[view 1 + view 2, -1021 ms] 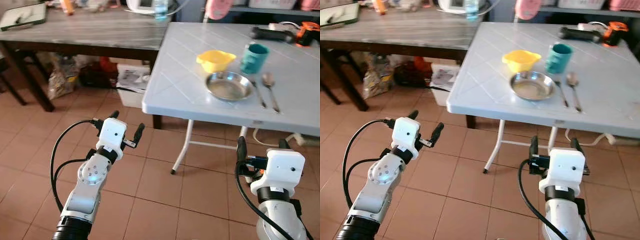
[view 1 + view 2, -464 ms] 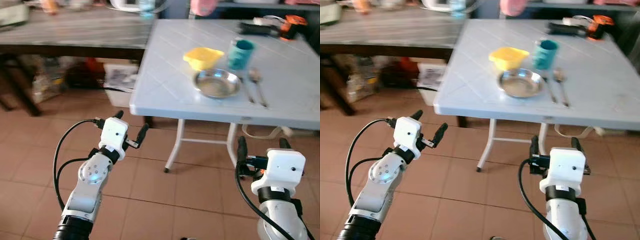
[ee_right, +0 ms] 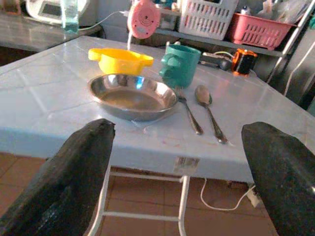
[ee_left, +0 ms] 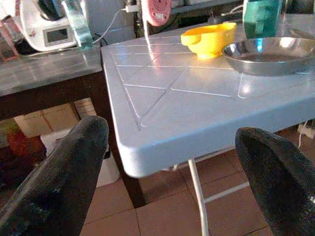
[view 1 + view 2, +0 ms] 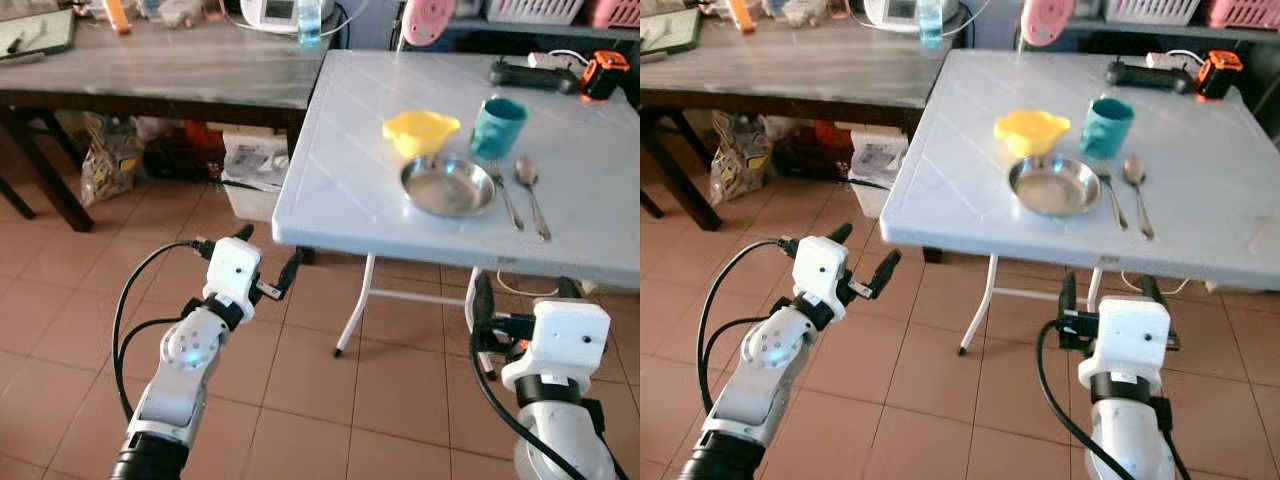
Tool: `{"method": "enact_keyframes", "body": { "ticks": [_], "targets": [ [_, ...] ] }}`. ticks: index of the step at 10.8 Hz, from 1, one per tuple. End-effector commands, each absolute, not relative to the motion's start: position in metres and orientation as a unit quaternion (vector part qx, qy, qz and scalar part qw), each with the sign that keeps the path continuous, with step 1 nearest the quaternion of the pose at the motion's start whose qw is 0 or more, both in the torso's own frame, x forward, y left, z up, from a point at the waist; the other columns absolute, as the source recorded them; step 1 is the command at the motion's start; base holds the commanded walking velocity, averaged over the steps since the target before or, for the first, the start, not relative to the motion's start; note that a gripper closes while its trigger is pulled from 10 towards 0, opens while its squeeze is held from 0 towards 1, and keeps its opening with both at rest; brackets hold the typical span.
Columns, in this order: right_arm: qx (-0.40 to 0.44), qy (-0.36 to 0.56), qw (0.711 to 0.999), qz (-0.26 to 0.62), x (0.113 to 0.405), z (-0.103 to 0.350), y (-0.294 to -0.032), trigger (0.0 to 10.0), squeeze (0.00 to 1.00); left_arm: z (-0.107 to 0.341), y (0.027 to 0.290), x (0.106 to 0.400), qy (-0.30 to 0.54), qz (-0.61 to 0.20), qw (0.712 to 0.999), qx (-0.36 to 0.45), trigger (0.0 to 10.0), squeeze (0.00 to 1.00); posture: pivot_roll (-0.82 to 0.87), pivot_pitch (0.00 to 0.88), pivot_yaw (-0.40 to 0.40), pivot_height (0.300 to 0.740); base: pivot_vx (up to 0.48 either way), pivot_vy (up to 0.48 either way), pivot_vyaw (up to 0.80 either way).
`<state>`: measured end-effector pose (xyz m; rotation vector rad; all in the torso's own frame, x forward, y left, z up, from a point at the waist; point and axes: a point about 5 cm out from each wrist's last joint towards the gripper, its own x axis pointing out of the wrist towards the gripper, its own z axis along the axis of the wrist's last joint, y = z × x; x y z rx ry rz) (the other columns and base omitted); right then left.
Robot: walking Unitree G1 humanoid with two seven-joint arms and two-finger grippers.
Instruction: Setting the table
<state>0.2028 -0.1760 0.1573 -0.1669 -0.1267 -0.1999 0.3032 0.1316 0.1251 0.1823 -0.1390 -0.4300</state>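
Note:
On the white folding table (image 5: 340,190) lie a steel plate (image 5: 448,185), a yellow bowl (image 5: 420,132) behind it, and a teal mug (image 5: 497,125). A fork (image 5: 505,200) and a spoon (image 5: 532,185) lie to the plate's right. My left gripper (image 5: 270,250) is open, held a little above table height just short of the table's near left corner. My right gripper (image 5: 524,290) is open in front of the table's front edge, higher than the table top. Both wrist views look along spread black fingers (image 4: 59,182) (image 3: 64,182) toward the plate (image 3: 132,96).
A dark wooden table (image 5: 150,70) with appliances stands at the left and meets the white one. Boxes and bags (image 5: 255,160) sit under it. A black-and-orange tool (image 5: 560,72) lies at the far edge. The folding legs (image 5: 355,310) stand on tiled floor between my arms.
The whole picture swayed sideways and back as the camera moved. Both grippers keep the same open pose in front of the table edge.

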Motion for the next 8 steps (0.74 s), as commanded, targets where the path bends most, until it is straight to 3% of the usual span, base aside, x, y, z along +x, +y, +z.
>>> {"method": "enact_keyframes", "body": {
  "ticks": [1, 5, 8],
  "targets": [
    [-0.091, -0.064, 0.988, -0.104, 0.2009, 0.1591, -0.179, 10.0, 0.0, 0.1249, 0.1279, 0.3033, -0.069, -0.224, 0.968, 0.09, 10.0, 0.0, -0.08, 0.113, 0.037, 0.74, 0.296, 0.0, -0.8],
    [-0.089, -0.063, 0.989, -0.103, 0.2005, 0.1577, -0.1773, 10.0, 0.0, 0.1241, 0.1266, 0.3022, -0.069, -0.232, 0.966, 0.091, 10.0, 0.0, -0.09, 0.113, 0.04, 0.74, 0.299, 0.0, -0.72],
    [-0.088, -0.062, 0.989, -0.101, 0.2004, 0.1573, -0.1767, 10.0, 0.0, 0.1243, 0.1265, 0.3019, -0.07, -0.234, 0.965, 0.092, 10.0, 0.0, -0.08, 0.115, 0.043, 0.74, 0.3, 0.0, 0.0]
  ]
}}
